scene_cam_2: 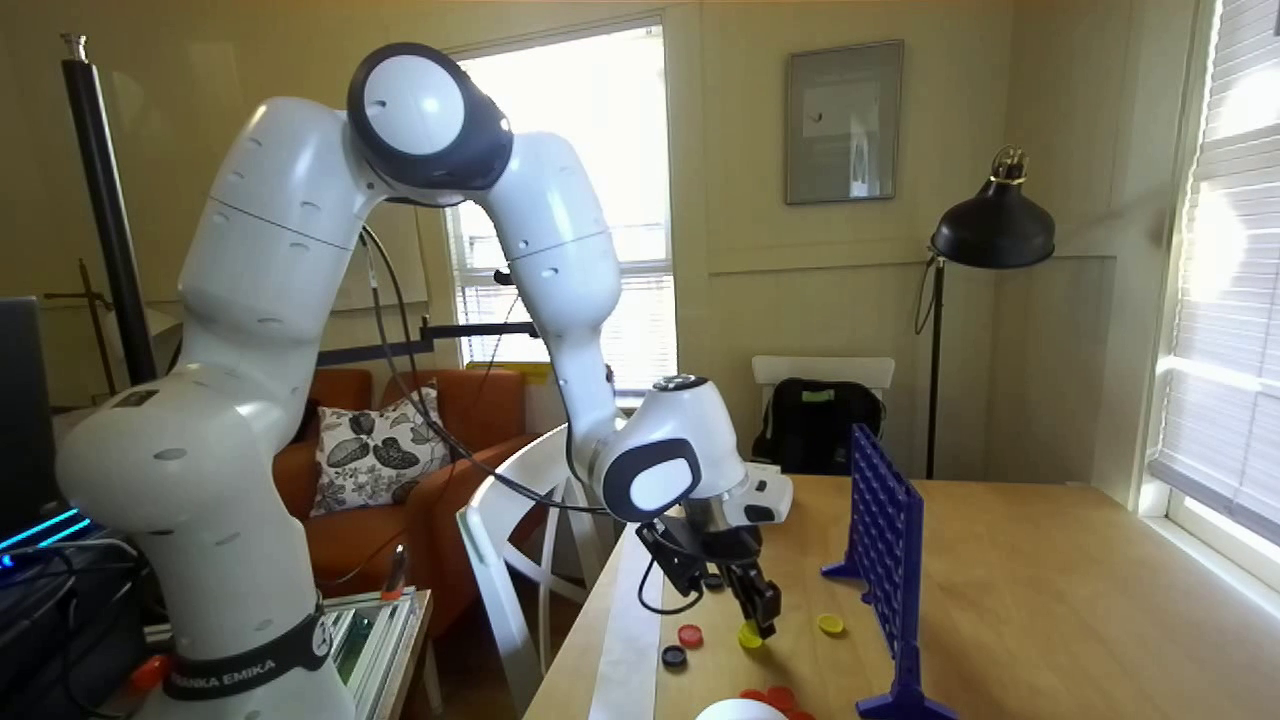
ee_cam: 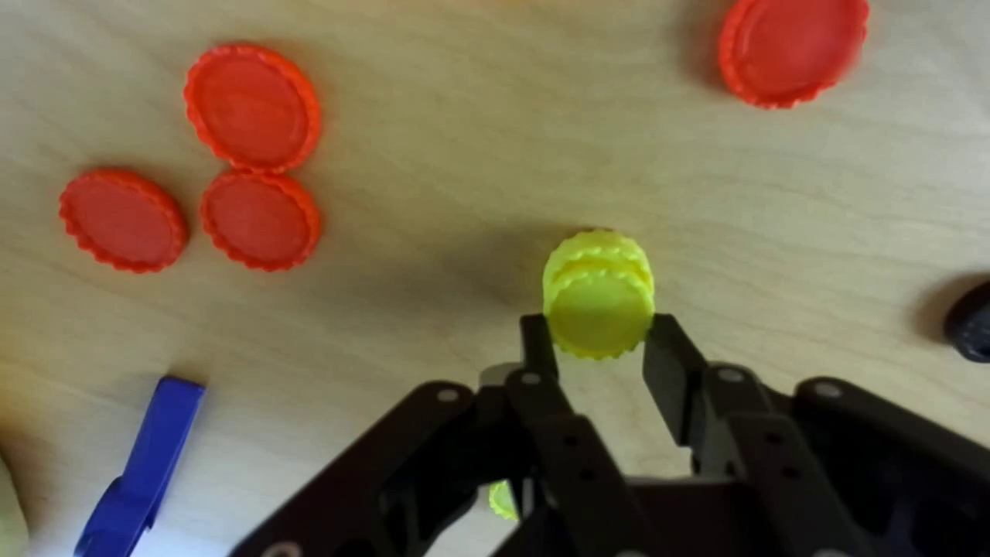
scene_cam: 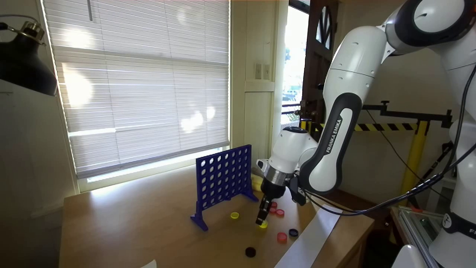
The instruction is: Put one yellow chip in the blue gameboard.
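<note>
The blue gameboard stands upright on the wooden table; it shows nearly edge-on in an exterior view, and one blue foot shows in the wrist view. My gripper points down beside the board, low over the table. In the wrist view its fingertips touch both sides of a yellow chip. A second yellow chip shows partly behind the held one, apparently beneath it. Another yellow chip lies between gripper and board; it is partly hidden by the gripper in the wrist view.
Three red chips lie grouped on the table, and another red chip lies apart. Two black chips lie nearby. A white strip runs along the table's edge. A yellow object stands behind the board.
</note>
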Robot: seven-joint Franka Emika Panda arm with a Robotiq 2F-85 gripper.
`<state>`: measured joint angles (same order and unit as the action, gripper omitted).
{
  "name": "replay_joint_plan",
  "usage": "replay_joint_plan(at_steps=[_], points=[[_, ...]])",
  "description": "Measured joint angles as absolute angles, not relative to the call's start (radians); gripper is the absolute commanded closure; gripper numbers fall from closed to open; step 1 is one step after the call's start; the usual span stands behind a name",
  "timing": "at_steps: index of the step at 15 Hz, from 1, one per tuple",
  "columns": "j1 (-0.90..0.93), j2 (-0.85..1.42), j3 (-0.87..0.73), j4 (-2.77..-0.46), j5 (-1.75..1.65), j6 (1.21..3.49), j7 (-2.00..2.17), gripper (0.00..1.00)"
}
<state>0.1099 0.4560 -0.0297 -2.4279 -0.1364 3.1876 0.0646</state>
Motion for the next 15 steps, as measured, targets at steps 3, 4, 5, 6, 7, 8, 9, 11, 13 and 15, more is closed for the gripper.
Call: replay_joint_plan(at_steps=[3,4,5,6,7,8,9,11,13,15], points=[[0.111,0.456,-0.03,-2.429,-0.136,3.188,0.065,0.9],[0.111,0.455,-0.03,-2.429,-0.136,3.188,0.065,0.9],[0.112,0.455,-0.03,-2.429,-0.136,3.19,0.065,0.9],[0.112,0.455,-0.03,-2.43,-0.136,3.194,0.065,0.9],[0.112,0.454,-0.03,-2.43,-0.136,3.199,0.065,0.9],[0.112,0.454,-0.03,-2.431,-0.136,3.204,0.065,0.9],[0.112,0.454,-0.03,-2.431,-0.136,3.208,0.065,0.9],[0.113,0.454,-0.03,-2.431,-0.136,3.213,0.065,0.9],[0.113,0.454,-0.03,-2.432,-0.136,3.213,0.065,0.9],[0.113,0.454,-0.03,-2.434,-0.136,3.213,0.064,0.9]])
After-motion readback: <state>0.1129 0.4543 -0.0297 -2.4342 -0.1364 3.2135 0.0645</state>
